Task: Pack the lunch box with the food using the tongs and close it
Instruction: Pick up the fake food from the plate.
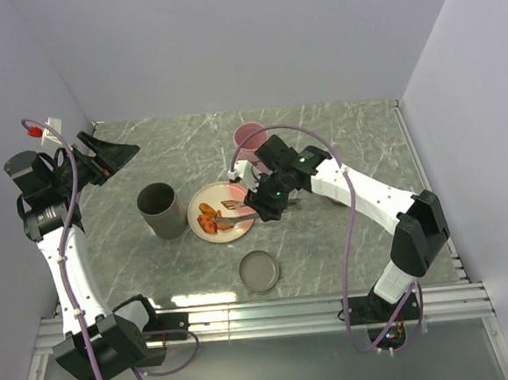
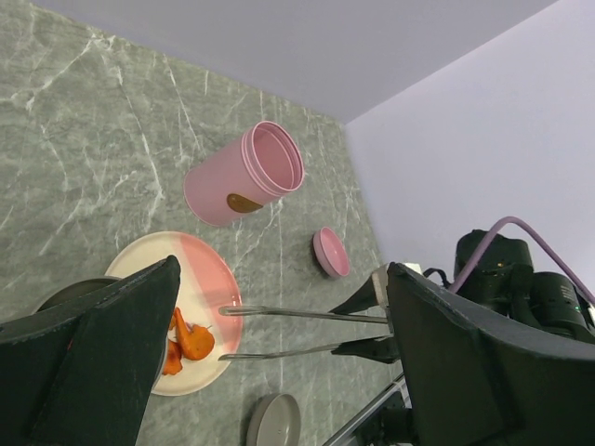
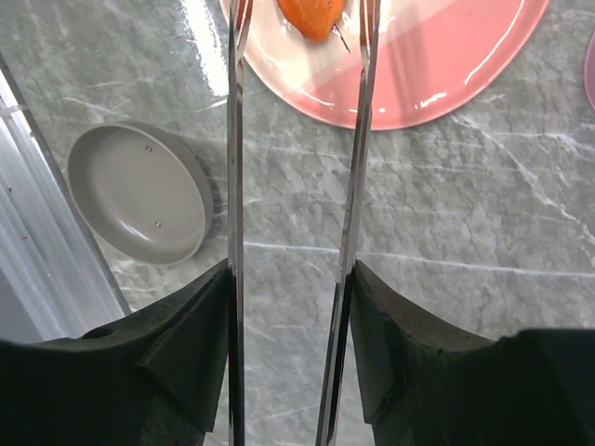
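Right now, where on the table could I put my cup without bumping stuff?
The table is bare at the back between the left gripper and the pink container, and in front of the grey container. It's crowded around the plate, tongs and right gripper.

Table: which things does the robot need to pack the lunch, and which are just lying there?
For the job:
tongs, held in the right tool
food
plate
grey pot and grey lid, probably the lunch box, as they are nearest the plate

Just lying about, as far as I can tell:
pink pot
pink lid
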Motion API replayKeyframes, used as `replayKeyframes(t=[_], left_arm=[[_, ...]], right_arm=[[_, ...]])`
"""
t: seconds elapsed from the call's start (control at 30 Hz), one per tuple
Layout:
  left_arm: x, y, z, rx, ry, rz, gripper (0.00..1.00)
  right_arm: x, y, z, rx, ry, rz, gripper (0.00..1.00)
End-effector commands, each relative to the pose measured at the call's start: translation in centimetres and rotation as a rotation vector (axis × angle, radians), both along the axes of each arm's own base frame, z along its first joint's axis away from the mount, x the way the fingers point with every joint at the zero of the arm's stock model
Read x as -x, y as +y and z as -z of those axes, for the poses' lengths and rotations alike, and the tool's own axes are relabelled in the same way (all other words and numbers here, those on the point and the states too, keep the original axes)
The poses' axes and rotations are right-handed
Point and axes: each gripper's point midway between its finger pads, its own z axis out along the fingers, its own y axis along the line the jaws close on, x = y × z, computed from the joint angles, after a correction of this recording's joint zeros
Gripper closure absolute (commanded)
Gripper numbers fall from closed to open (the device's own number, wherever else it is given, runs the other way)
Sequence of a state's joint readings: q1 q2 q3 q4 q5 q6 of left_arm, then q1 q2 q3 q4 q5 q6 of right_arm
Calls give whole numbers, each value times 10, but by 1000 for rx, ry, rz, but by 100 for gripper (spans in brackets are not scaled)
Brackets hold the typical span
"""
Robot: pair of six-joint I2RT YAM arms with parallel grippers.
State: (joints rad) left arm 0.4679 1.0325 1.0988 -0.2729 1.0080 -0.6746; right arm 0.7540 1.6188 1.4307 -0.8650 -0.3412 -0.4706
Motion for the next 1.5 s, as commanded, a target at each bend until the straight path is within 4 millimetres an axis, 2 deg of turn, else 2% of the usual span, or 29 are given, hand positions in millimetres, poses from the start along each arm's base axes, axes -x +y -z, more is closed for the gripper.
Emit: replayKeyframes(t=[0.0,0.33,0.57,0.73,0.83,0.93,1.07,1.3,1.47], left_arm=[[1,-1,-22,-32,-75,11,1],[1,-1,-20,-33,-74,12,0],[1,0,-17,-35,-68,9,1],[1,0,-18,-33,-70,9,0],[2,-1,-17,-36,-69,12,1],[2,-1,-17,-39,-68,12,1],[2,0,-19,-41,-73,10,1],[1,-1,-20,-35,-74,10,1],[2,-1,-21,-31,-76,10,1]], right_arm=[[-8,10,10,5,-21,-24,42],[-11,26,37,34,-12,-44,37],[-13,25,46,60,-11,-44,37],[-15,21,55,82,-14,-34,41],[-14,19,55,88,-13,-33,49],[-13,18,50,79,-12,-29,57],[-10,20,32,43,-24,-22,65],[-12,18,2,-5,-54,0,71],[-16,13,-7,-14,-69,18,72]])
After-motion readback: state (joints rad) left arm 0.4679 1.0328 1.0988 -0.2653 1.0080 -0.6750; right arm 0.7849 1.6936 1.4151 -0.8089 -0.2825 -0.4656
